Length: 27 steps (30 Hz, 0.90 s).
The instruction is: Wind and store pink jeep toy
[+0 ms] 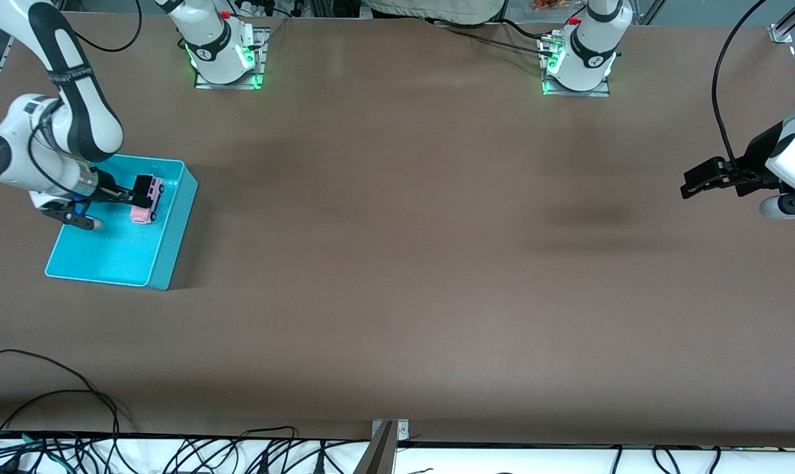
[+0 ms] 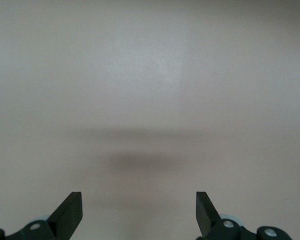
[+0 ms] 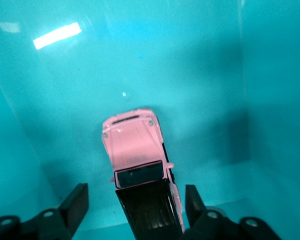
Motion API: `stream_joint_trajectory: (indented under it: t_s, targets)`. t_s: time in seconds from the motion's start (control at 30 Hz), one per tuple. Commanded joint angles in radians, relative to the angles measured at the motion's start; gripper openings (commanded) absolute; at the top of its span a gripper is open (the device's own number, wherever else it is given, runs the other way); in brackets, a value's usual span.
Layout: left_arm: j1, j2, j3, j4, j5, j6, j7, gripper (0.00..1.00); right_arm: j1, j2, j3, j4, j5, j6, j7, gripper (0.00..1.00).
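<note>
The pink jeep toy (image 1: 147, 201) with its black roof is inside the turquoise bin (image 1: 117, 260), toward the right arm's end of the table. In the right wrist view the jeep (image 3: 135, 145) points nose-first toward the top of the picture. My right gripper (image 1: 141, 185) is down in the bin with its fingers spread on either side of the jeep's roof; in the right wrist view the right gripper (image 3: 135, 197) shows a gap beside one finger. My left gripper (image 1: 688, 185) is open and empty, held above bare table at the left arm's end, and waits there (image 2: 140, 200).
The brown table (image 1: 404, 263) spreads between the two arms. The bin's walls (image 1: 176, 224) rise around the right gripper. Cables (image 1: 74, 395) lie along the table edge nearest the front camera. The arm bases stand at the top of the front view.
</note>
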Motion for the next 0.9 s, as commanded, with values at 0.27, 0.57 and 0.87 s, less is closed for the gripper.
stream_joint_trajectory:
  t_s: [0.27,0.57,0.87]
  targets:
    - [0.001,-0.001,0.004,0.010,-0.018,-0.016,0.011,1.00,0.009,-0.169,0.017,0.296,-0.002,-0.346,-0.019,1.00]
    - [0.001,-0.001,0.004,0.010,-0.016,-0.016,0.011,1.00,0.141,-0.186,0.016,0.566,0.001,-0.655,-0.013,1.00]
    - [0.001,0.000,0.004,0.010,-0.016,-0.016,0.011,1.00,0.248,-0.244,0.014,0.646,0.053,-0.759,-0.010,1.00]
